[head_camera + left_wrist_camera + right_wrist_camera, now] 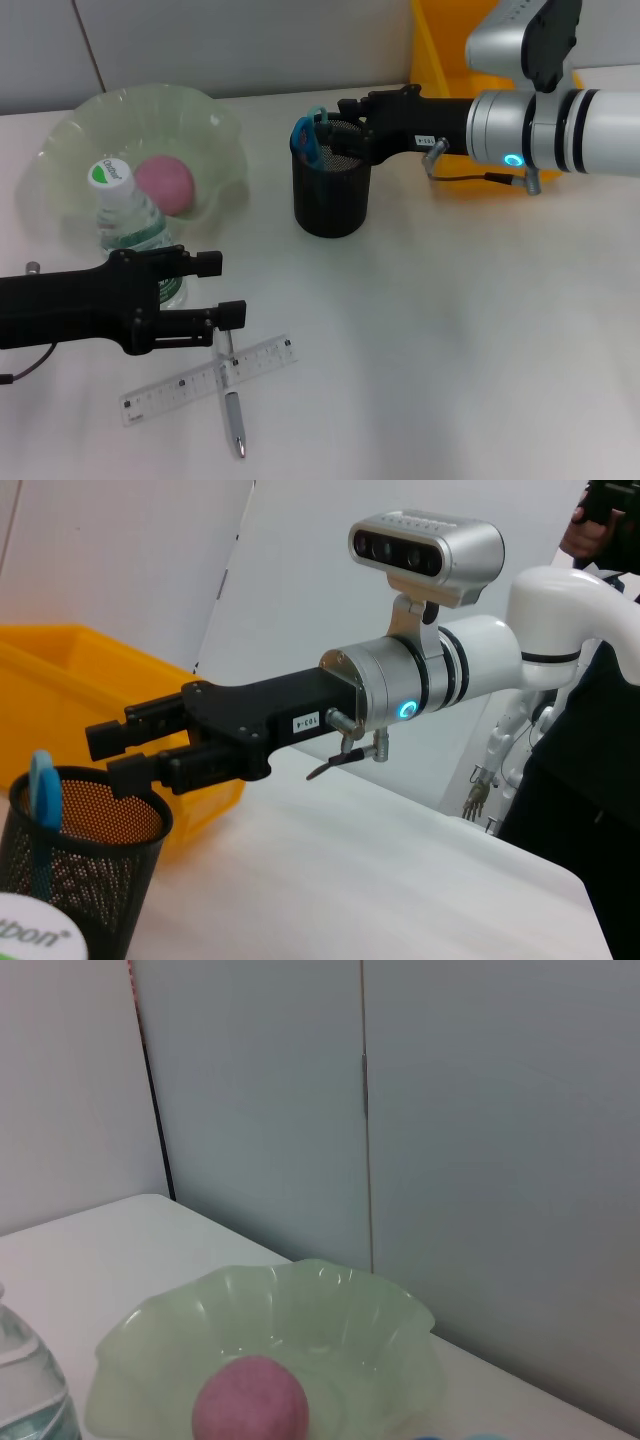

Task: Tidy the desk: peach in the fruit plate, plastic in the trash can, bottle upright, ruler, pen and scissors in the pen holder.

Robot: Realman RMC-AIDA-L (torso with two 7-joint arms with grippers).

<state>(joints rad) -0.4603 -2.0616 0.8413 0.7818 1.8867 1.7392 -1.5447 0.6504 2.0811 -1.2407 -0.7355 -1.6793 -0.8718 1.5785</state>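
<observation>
Scissors [308, 138] stand in the pen holder [331, 195], their light blue handles poking above the rim at its left side; we see the right gripper [345, 128] hovering just over that rim, its fingers [135, 742] parted and holding nothing (the left wrist view shows this best). Behind it sits the trash can [440, 45], at the far edge of the desk [470, 330]. The peach [164, 184] lies in the fruit plate [215, 125]; the bottle [128, 228] stands upright just in front of the plate. The left gripper [218, 289] is well above the desk beside the bottle, fingers spread, empty; just beyond its fingertips the ruler [210, 379] lies flat on the desk with the pen [232, 402] crossing it.
</observation>
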